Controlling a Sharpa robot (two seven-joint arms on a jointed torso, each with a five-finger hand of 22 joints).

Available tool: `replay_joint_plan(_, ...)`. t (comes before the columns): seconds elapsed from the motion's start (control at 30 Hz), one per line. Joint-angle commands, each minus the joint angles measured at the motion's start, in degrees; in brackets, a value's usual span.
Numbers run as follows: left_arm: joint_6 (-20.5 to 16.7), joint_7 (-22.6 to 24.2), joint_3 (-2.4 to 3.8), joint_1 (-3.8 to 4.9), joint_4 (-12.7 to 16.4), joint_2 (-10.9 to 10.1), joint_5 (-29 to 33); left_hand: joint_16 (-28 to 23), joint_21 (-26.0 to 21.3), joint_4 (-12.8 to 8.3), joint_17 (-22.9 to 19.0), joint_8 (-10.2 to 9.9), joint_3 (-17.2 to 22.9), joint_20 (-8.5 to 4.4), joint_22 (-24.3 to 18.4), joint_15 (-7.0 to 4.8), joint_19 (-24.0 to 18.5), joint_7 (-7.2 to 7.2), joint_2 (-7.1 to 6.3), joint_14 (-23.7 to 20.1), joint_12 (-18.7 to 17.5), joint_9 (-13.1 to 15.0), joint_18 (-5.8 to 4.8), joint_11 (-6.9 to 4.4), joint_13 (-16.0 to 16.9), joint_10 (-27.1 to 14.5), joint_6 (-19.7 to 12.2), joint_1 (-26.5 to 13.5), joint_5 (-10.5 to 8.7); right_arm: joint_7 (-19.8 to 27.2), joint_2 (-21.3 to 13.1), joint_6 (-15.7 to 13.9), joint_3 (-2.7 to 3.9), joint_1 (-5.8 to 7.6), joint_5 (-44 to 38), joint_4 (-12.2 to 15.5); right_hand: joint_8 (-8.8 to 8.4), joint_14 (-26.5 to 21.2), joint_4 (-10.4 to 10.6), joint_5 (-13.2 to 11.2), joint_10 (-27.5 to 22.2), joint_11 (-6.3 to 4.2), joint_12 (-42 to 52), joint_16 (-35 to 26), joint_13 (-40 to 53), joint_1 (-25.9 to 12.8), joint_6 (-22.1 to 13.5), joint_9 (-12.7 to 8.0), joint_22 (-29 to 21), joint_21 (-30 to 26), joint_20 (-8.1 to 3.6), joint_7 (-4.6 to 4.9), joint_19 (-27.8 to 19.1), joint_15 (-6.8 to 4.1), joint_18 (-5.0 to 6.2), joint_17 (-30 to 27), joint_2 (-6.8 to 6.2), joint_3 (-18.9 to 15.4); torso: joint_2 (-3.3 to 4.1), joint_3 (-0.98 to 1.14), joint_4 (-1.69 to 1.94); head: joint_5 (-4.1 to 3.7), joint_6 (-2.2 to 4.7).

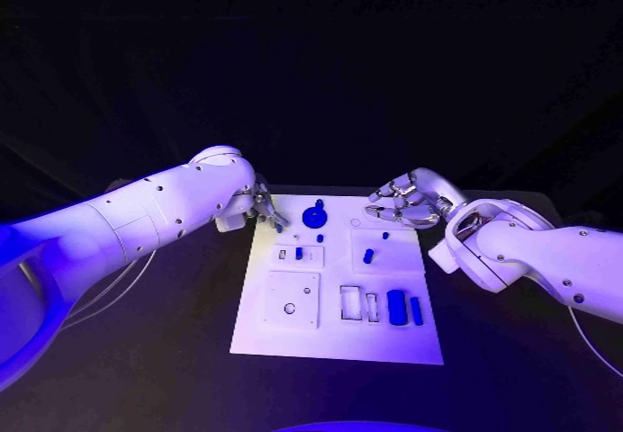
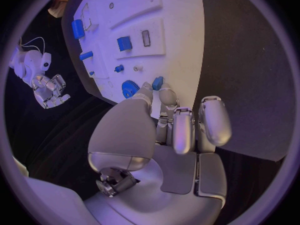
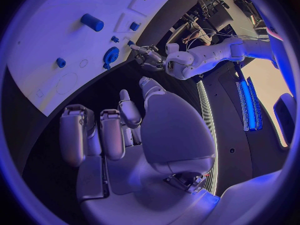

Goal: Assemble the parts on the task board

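The white task board (image 1: 340, 297) is seen in the centre of the head view, lying flat on the black surface (image 1: 156, 378). A round blue gear-like part (image 1: 314, 216) is placed near the board's upper edge, small blue pieces (image 1: 367, 256) are set in the middle blocks, and two upright blue blocks (image 1: 397, 307) are found at the lower right of the board.

The left hand (image 1: 264, 209) is held at the board's upper left corner. In the left wrist view, a small blue part (image 2: 157, 82) is in front of the tips of its fingers (image 2: 182, 130), just beside the gear.

The right hand (image 1: 405, 203) is held above the board's upper right corner, its fingers (image 3: 112, 132) curled loosely and apart, with nothing held in them.
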Motion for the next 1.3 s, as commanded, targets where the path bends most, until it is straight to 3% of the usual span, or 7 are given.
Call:
replay_joint_plan(0.03,0.68,0.43,0.01,0.01,0.05,0.17,0.31,-0.27,0.33,-1.0,6.18,-0.4,0.74,-0.12,0.08,-0.17,0.39,-0.21,0.88,3.47,0.21,-0.17,0.13,-0.12,-0.13,0.17,0.23,1.8,0.19,0.55,0.04,0.68,0.0,-0.04,-0.2,0.06,0.4,2.91,0.2,0.24,-0.28,-0.27,-0.28,-0.33,-0.03,-0.21,0.08,0.09,8.1,-0.32,-0.17,-0.07,-0.41,-0.47,1.18,3.32,0.55,-0.03,0.0,-0.01,0.01,0.0,-0.05)
replay_joint_plan(0.23,0.5,0.73,0.01,0.01,0.03,0.16,1.02,-0.29,0.39,-3.8,6.18,-1.14,4.33,-0.23,0.23,-0.42,0.36,-0.43,3.16,3.46,-0.56,-0.74,0.1,-0.36,-0.76,-0.26,-0.08,6.51,0.24,0.57,0.03,0.66,0.0,-0.04,-0.19,0.08,0.4,2.91,0.2,0.24,-0.28,-0.27,-0.28,-0.33,-0.03,-0.21,0.08,0.09,8.1,-0.32,-0.17,-0.07,-0.41,-0.47,1.18,3.32,0.55,-0.03,-0.03,0.0,0.02,0.0,-0.08)
replay_joint_plan(0.33,0.38,0.89,0.01,0.01,0.0,0.1,2.05,-0.31,0.42,-5.59,6.18,-1.56,7.61,-0.28,0.33,-0.46,0.34,-0.28,3.66,3.46,-1.19,-1.04,0.09,-0.32,-1.22,-0.49,-0.36,8.81,0.27,0.56,0.01,0.66,0.0,-0.04,-0.19,0.08,0.4,2.91,0.2,0.24,-0.28,-0.27,-0.28,-0.33,-0.03,-0.21,0.08,0.09,8.1,-0.32,-0.17,-0.07,-0.41,-0.47,1.18,3.32,0.55,-0.03,-0.04,0.02,0.01,0.05,-0.08)
replay_joint_plan(0.7,-0.97,0.76,0.01,0.01,1.33,-1.29,6.72,-0.3,0.6,-8.6,6.25,-1.22,20.75,-0.05,0.73,-0.2,0.38,-0.07,0.08,3.48,-1.8,-0.69,0.06,-0.3,-1.79,0.51,0.0,5.92,0.31,0.56,-0.07,0.65,0.0,-0.04,-0.16,0.12,0.45,2.92,0.23,0.37,-0.16,-0.28,-0.14,-0.35,0.08,-0.25,0.12,0.1,8.06,-0.4,-0.18,-0.07,-0.43,-0.48,1.19,3.32,0.64,-0.03,-0.12,0.07,0.04,0.26,-0.11)
replay_joint_plan(0.9,-3.69,0.4,0.01,0.03,6.24,-4.49,11.86,-0.26,0.64,-10.11,6.32,-0.51,25.72,-0.13,0.86,-0.31,0.43,-0.23,-1.54,3.51,-2.09,-0.06,0.05,-0.37,-2.13,1.0,0.3,3.54,0.22,0.49,-0.2,0.57,0.0,-0.03,-0.13,0.16,0.45,2.92,0.23,0.37,-0.15,-0.28,-0.14,-0.35,0.08,-0.25,0.12,0.1,8.06,-0.4,-0.18,-0.07,-0.42,-0.48,1.19,3.31,0.64,-0.03,-0.25,0.11,0.16,0.61,0.12)
replay_joint_plan(1.03,-6.72,-0.25,0.04,0.11,10.73,-7.38,15.13,-0.24,0.81,-11.44,6.36,0.23,29.65,-0.25,1.2,-0.47,0.62,-0.42,-2.79,3.53,-1.96,0.57,-0.01,-0.59,-1.94,1.8,0.61,1.47,0.21,0.42,-0.36,0.54,0.0,-0.03,-0.12,0.24,0.46,2.92,0.24,0.39,-0.15,-0.28,-0.13,-0.38,0.08,-0.27,0.13,0.1,8.07,-0.39,-0.19,-0.08,-0.41,-0.48,1.19,3.28,0.65,-0.03,-0.51,0.29,0.33,0.7,-0.1)
replay_joint_plan(1.3,-11.73,-0.64,0.08,0.11,19.47,-12.51,15.24,-0.21,1.21,-13.03,6.42,1.59,34.09,-0.55,1.97,-0.85,1.02,-0.99,-4.59,3.56,-1.1,1.68,-0.16,-0.96,-0.88,3.23,1.23,-1.83,0.2,0.35,-0.63,0.49,0.0,-0.02,-0.09,0.36,0.46,2.92,0.24,0.39,-0.15,-0.28,-0.13,-0.38,0.08,-0.27,0.13,0.1,8.07,-0.39,-0.19,-0.08,-0.41,-0.48,1.19,3.28,0.65,-0.03,-0.92,0.46,0.64,0.7,-0.44)
